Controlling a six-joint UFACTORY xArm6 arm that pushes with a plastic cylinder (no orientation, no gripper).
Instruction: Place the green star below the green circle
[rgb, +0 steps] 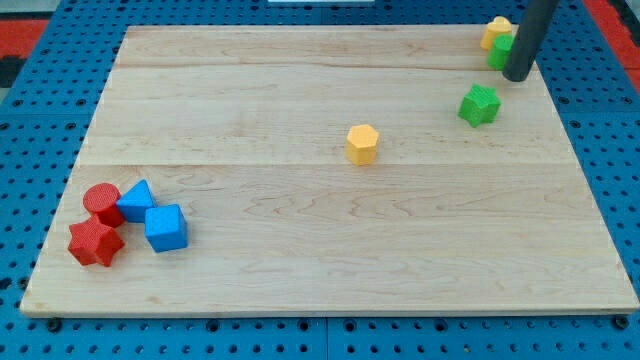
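Note:
The green star (479, 104) lies on the wooden board at the view's upper right. The green circle (499, 52) sits above it near the top right corner, partly hidden behind my rod. A yellow block (495, 30) touches the green circle on its upper side. My tip (518, 76) rests on the board just to the right of and below the green circle, and above and to the right of the green star, with a small gap to the star.
A yellow hexagon (362, 143) lies near the board's middle. At the lower left, a red cylinder (101, 201), a red star (95, 243), a blue triangle (136, 201) and a blue cube (165, 227) cluster together. The board's right edge (590, 180) is close to the star.

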